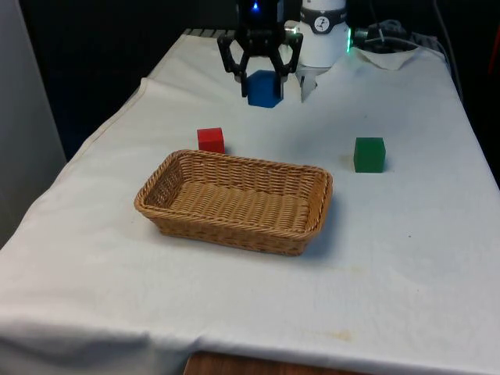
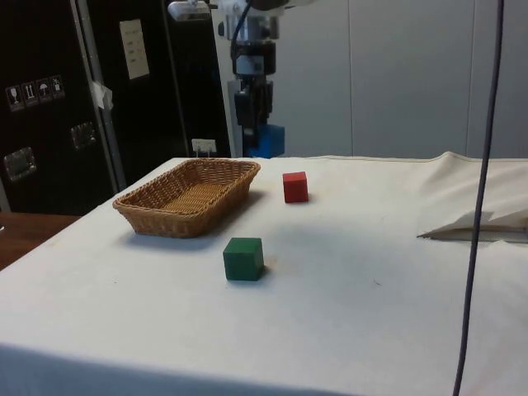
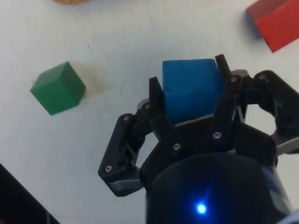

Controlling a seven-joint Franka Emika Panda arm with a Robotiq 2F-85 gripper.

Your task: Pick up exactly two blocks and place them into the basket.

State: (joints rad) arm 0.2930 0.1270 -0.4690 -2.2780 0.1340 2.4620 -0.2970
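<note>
Gripper: the black two-finger gripper [image 1: 261, 72] hangs above the white cloth, its jaws closed on the two sides of a solid blue cube-shaped block [image 1: 265, 88], which is lifted clear of the table.
Basket: the oblong woven wicker basket [image 1: 311, 219] has nothing inside it; it lies lower than the jaws and off to one side, not beneath them.
Red block: the small red cube [image 1: 211, 140] rests on the cloth between the jaws and the basket, just beside the basket's rim.
Green block: the green cube [image 1: 369, 154] sits on the cloth well apart from the jaws.
Progress: first block grasped but not yet delivered; none counted in.
Remaining: carry blue over the basket, release, then fetch one more cube and leave the third.
</note>
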